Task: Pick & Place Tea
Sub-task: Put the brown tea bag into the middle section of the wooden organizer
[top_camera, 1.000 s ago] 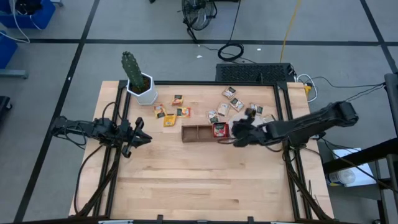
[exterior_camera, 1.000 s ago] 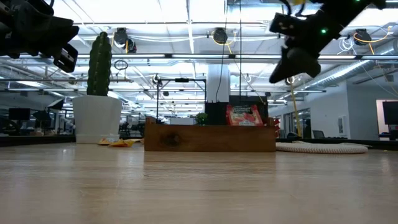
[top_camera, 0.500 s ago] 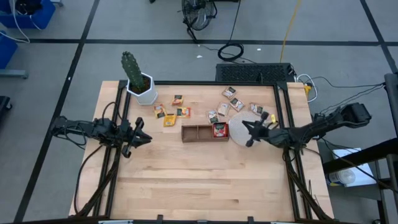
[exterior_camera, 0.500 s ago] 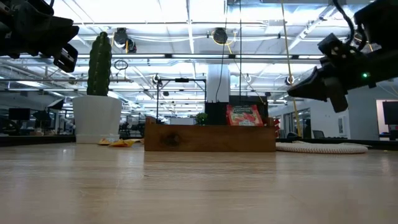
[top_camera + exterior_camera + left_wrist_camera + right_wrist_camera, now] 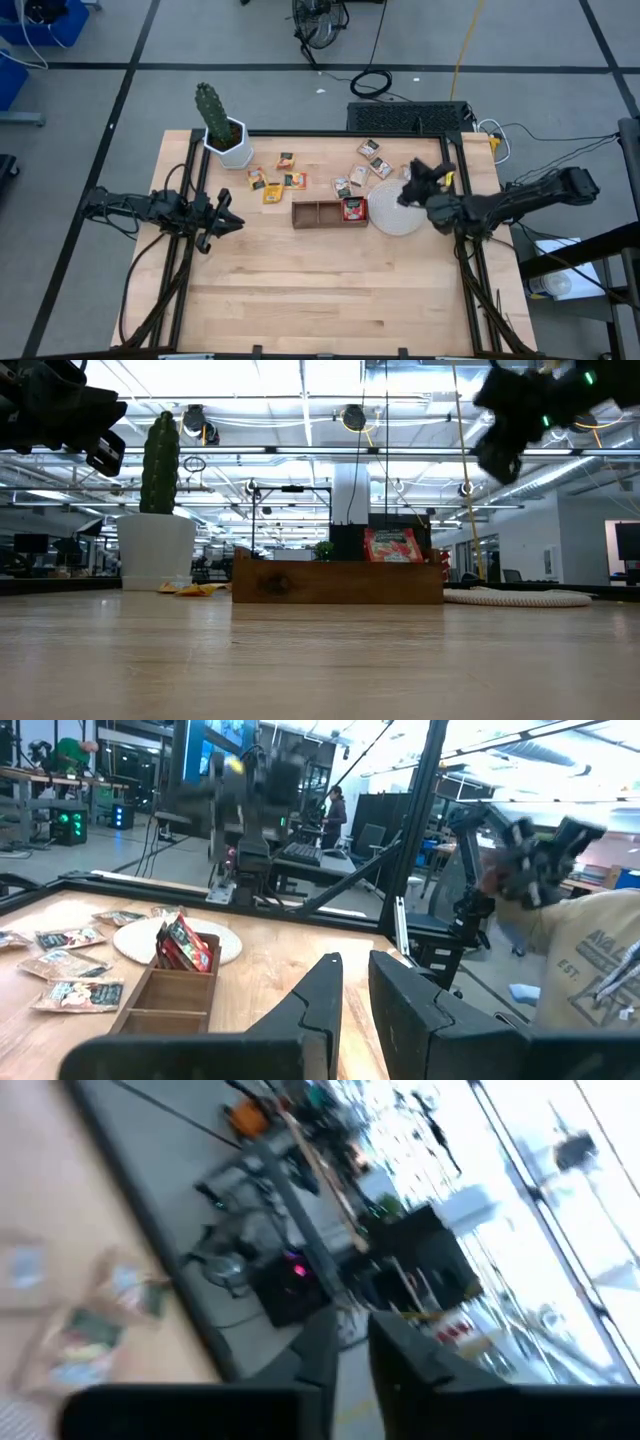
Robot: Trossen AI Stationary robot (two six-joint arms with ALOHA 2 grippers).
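Right gripper (image 5: 408,190) of ours hangs above the far-right part of the table, over the edge of the round whitish disc (image 5: 395,214), with a narrow gap between its fingers and nothing in them, as far as we can see. Several red tea sachets stand in the right compartment of the wooden tray (image 5: 328,213); the low view shows them upright behind the tray wall. We judge that these sachets are already placed, so the task is past its beginning. The other 2 compartments look empty.

Many sachets are left on the table. 1 group of tan and brownish sachets (image 5: 366,166) lies beyond the tray, near the right gripper. Another group, yellow-orange sachets (image 5: 273,183), lies beyond the tray's left end, near the cactus pot (image 5: 233,146).

Our left gripper (image 5: 222,218) waits at the left edge of the table, fingers nearly together, holding nothing. We think the next sachet will probably come from the right group.
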